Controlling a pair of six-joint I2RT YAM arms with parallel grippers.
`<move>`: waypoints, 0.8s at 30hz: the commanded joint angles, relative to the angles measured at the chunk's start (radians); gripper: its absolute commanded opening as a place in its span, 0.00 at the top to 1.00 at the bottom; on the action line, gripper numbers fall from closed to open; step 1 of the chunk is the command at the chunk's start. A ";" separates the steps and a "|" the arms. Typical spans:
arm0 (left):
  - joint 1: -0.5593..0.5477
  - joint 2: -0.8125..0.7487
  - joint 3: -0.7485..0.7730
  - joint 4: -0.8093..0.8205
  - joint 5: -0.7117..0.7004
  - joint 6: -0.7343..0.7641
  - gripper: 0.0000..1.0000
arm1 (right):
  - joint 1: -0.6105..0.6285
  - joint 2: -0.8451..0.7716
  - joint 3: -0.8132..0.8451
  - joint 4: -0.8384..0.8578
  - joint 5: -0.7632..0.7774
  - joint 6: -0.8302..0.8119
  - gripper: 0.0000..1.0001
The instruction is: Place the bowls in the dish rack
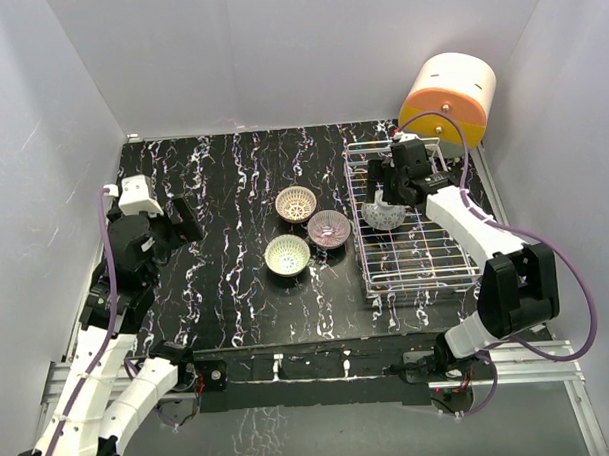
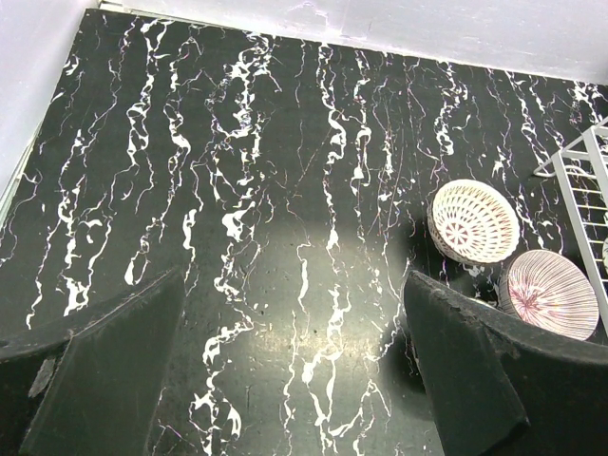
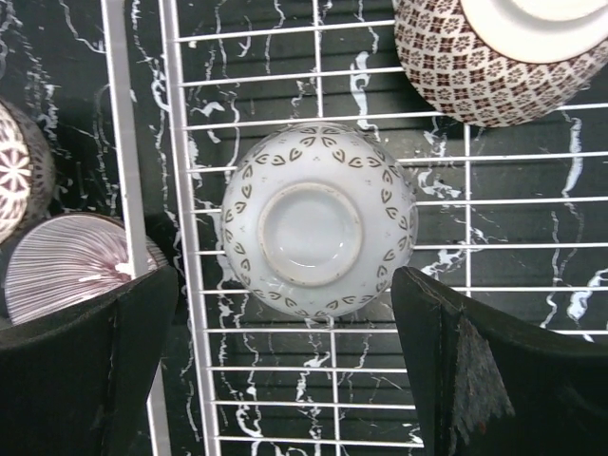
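**A:** Where is the right gripper (image 3: 285, 375) sitting relative to the bowls?

**B:** It is hanging over the rectangular silver wire-grid dish rack (image 3: 114, 142), jaws standing wide apart and gripping nothing. A small pale ceramic bowl (image 3: 318, 220) is lying upside down on the wires mid-frame, just above the gap between the black fingers (image 3: 480, 370) and touching neither.

**A:** What is its surface showing?

**B:** A smooth round foot ring, with bands of small brown leaf marks running around the glossy underside. At the upper right, a brown bowl with a white diamond pattern (image 3: 494, 66) is also lying upturned in the rack, and the frame edge is cutting off its top.

**A:** And outside the rack?

**B:** Three bowls are sitting open side up on the black, white-veined table (image 1: 223, 181), left of the rack in the overhead view. They are a cream lattice-patterned bowl (image 1: 296, 202), a purplish striped bowl (image 1: 329, 228) and a pale bowl with a lattice inside (image 1: 287, 255).

**A:** The left gripper (image 2: 294, 370)?

**B:** It is hovering with its jaws parted and empty over the table at the left, well apart from those bowls.

**A:** Anything hidden?

**B:** Overhead, the right arm (image 1: 465, 227) is covering part of the rack, so the brown bowl is not showing there. An orange-and-cream cylinder (image 1: 448, 96) is lying behind the rack, upper right.
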 commanded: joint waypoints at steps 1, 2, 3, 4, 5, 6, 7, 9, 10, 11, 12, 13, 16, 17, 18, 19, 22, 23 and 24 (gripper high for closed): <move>-0.004 0.000 0.030 0.002 0.004 0.010 0.03 | 0.018 0.007 0.065 0.009 0.139 -0.063 0.02; -0.004 0.002 0.030 0.002 0.004 0.011 0.03 | 0.019 0.017 0.072 0.004 0.151 -0.070 0.02; -0.003 0.005 0.030 0.002 0.004 0.014 0.03 | 0.021 0.028 0.078 -0.003 0.160 -0.077 0.02; -0.003 0.008 0.029 0.002 0.002 0.014 0.03 | 0.023 0.036 0.081 -0.004 0.159 -0.086 0.02; -0.003 0.011 0.029 0.002 0.001 0.017 0.03 | 0.024 0.046 0.084 -0.004 0.150 -0.095 0.02; -0.004 0.013 0.029 0.003 0.001 0.018 0.03 | 0.024 0.056 0.088 -0.005 0.139 -0.100 0.02; -0.003 0.017 0.029 0.004 0.001 0.020 0.03 | 0.026 0.070 0.092 -0.006 0.125 -0.105 0.03; -0.004 0.022 0.031 0.006 -0.001 0.022 0.03 | 0.026 0.088 0.096 -0.006 0.104 -0.110 0.03; -0.004 0.025 0.033 0.007 -0.002 0.023 0.03 | 0.025 0.095 0.097 -0.004 0.093 -0.111 0.04; -0.004 0.026 0.032 0.009 -0.002 0.024 0.03 | 0.025 0.102 0.098 -0.001 0.084 -0.112 0.04; -0.004 0.027 0.031 0.009 -0.002 0.024 0.03 | 0.025 0.107 0.099 0.002 0.076 -0.111 0.05; -0.003 0.028 0.032 0.010 -0.004 0.025 0.03 | 0.025 0.112 0.099 0.006 0.072 -0.108 0.07; -0.003 0.029 0.026 0.011 -0.007 0.025 0.03 | 0.025 0.115 0.100 0.022 0.070 -0.099 0.11; -0.003 0.029 0.026 0.011 -0.008 0.025 0.03 | 0.026 0.113 0.098 0.028 0.070 -0.096 0.13; -0.003 0.029 0.022 0.011 -0.009 0.025 0.03 | 0.026 0.110 0.097 0.033 0.071 -0.094 0.15; -0.003 0.029 0.019 0.013 -0.008 0.025 0.03 | 0.026 0.108 0.095 0.042 0.072 -0.093 0.17; -0.004 0.032 0.015 0.014 -0.010 0.025 0.03 | 0.026 0.109 0.093 0.054 0.074 -0.093 0.18; -0.004 0.032 0.013 0.014 -0.010 0.025 0.03 | 0.026 0.113 0.093 0.054 0.070 -0.093 0.21; -0.003 0.033 0.012 0.016 -0.010 0.025 0.03 | 0.025 0.117 0.094 0.054 0.068 -0.094 0.21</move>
